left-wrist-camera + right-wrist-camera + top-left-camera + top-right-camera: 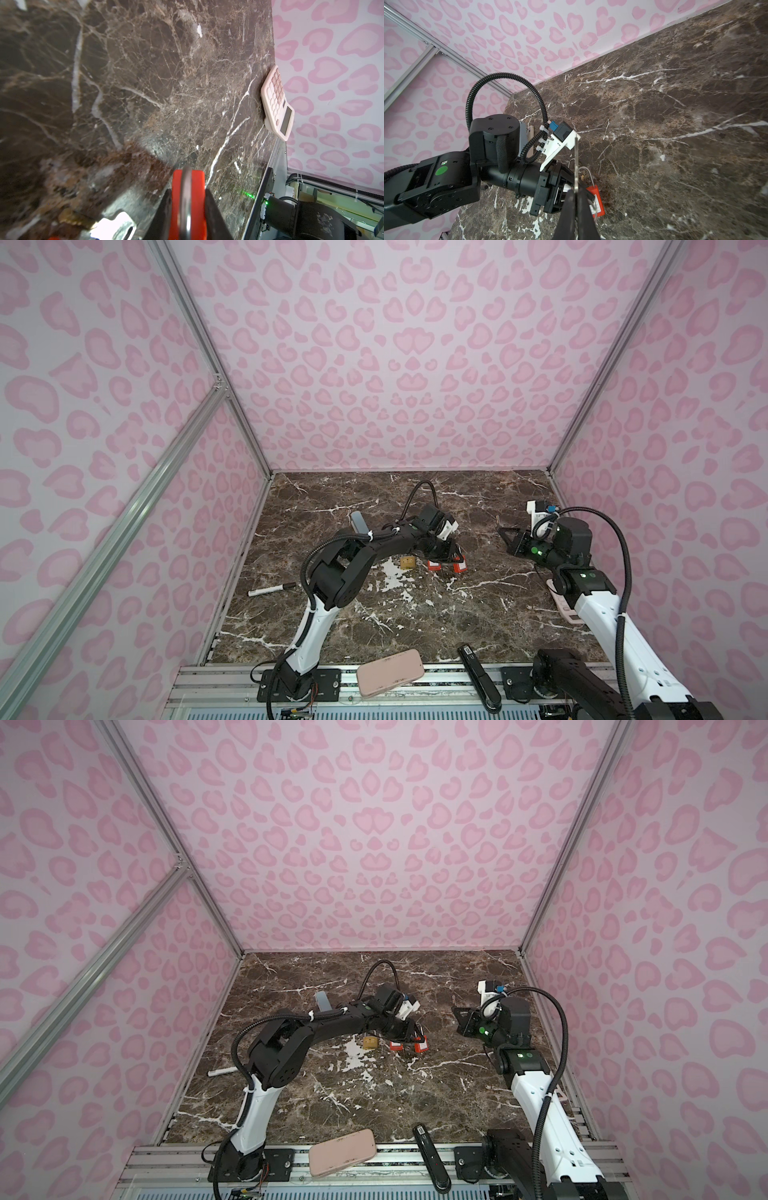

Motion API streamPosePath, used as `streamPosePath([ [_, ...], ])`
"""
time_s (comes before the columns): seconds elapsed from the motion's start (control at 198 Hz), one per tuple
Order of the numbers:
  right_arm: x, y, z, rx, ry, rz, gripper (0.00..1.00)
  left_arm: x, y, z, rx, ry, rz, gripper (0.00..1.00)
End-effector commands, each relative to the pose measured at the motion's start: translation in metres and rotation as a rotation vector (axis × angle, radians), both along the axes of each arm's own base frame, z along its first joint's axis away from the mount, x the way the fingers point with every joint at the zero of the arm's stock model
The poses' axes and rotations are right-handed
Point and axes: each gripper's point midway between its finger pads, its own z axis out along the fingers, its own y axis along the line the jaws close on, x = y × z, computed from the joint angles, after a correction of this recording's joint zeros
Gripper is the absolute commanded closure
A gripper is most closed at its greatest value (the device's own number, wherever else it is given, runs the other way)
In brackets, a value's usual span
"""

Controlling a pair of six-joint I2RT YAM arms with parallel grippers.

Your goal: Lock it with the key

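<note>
In both top views: left claw (454,558) at mid-surface, narrowed onto a red padlock (459,566). Just beside it a second red padlock (434,565), then a brass padlock (409,562), both on the marbled surface (332,497). Right claw (502,530) well apart from the locks, tips turned toward them; too small here to tell what sits between them. Marker (272,590) near the left wall. Pink calculator (563,608) by the right wall, partly under the right arm. Pink case (390,672) and black stapler (480,676) at the near edge.

Left wrist view: red padlock (198,187) squeezed between the two black fingers (216,218), steel shackle (185,199) facing the camera. Calculator (277,101) against the wall. Blurred bright metal at the frame's edge, not identifiable.

Right wrist view: right claw (576,190) fully closed on the key (576,162), thin blade seen edge-on, sticking out past the tips. Beyond it, the left claw gripping the red padlock (595,199).
</note>
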Motion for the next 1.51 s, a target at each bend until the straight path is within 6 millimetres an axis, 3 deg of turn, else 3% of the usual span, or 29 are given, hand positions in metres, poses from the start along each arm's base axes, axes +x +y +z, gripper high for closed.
streamPosePath([
  [0.0,-0.001,0.002,0.001,-0.003,-0.009,0.012,1.00,0.001,-0.001,-0.005,0.006,0.012,0.000,0.97],
  [0.101,-0.001,0.002,0.000,-0.003,-0.006,0.013,1.00,0.002,-0.002,-0.006,0.004,0.016,0.000,0.97],
  [0.383,-0.001,0.001,0.001,-0.006,-0.011,0.009,1.00,0.004,-0.002,0.001,-0.003,-0.004,0.001,0.79],
  [0.827,-0.001,0.001,0.003,-0.006,-0.016,0.014,1.00,0.006,-0.004,-0.001,-0.001,-0.002,0.003,0.77],
  [1.17,-0.001,0.001,0.003,-0.011,-0.021,0.013,1.00,0.010,-0.001,0.004,0.015,-0.027,0.018,0.60],
  [1.507,-0.002,0.000,0.001,-0.015,-0.014,0.012,1.00,0.023,0.008,0.013,0.032,-0.065,0.092,0.59],
])
